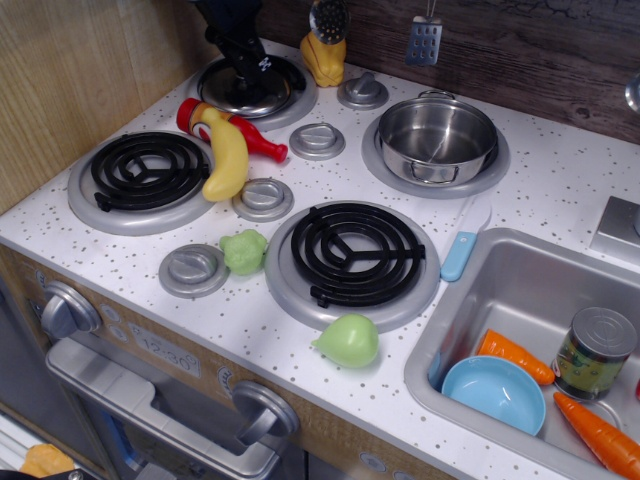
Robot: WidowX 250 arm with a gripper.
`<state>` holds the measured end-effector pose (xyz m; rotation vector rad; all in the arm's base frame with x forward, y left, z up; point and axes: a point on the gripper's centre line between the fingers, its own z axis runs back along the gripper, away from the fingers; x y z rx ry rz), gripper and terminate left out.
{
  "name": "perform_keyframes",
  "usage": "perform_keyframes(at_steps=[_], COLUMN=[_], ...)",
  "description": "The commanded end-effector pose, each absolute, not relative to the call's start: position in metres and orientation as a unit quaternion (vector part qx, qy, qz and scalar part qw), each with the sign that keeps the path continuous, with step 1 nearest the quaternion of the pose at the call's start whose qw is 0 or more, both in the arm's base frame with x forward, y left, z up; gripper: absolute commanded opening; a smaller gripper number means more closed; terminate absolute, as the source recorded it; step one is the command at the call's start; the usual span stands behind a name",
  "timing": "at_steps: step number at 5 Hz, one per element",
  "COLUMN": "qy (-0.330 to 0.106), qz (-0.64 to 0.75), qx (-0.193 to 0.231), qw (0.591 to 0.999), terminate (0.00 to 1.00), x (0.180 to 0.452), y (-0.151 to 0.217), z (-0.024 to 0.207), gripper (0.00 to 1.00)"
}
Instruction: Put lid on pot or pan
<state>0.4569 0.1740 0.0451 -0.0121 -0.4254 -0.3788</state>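
Note:
The shiny silver lid (238,100) sits on the back-left burner, at the top left of the view. My black gripper (255,68) comes down from the top edge onto the lid's centre and seems shut on its knob, which the fingers hide. The stainless-steel pot (437,140) stands open and empty on the back-right burner, well to the right of the lid and gripper.
A red bottle (262,145) and a yellow banana (226,160) lie just in front of the lid. Grey dial discs (317,141) sit between the burners. A yellow toy bell pepper stands behind. The sink (520,290) at right holds a blue bowl (493,392), carrots and a can.

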Motion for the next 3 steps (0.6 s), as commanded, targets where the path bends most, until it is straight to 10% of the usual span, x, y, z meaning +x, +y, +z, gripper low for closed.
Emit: perform_keyframes(at_steps=[1, 3], qy=[-0.267, -0.288], qz=[-0.144, -0.038], qx=[0.068, 0.081], qw=[0.95, 0.953], terminate=[0.0, 0.0], x=[0.452, 0.42], y=[0.141, 0.072], z=[0.138, 0.145], gripper=[0.0, 0.0])
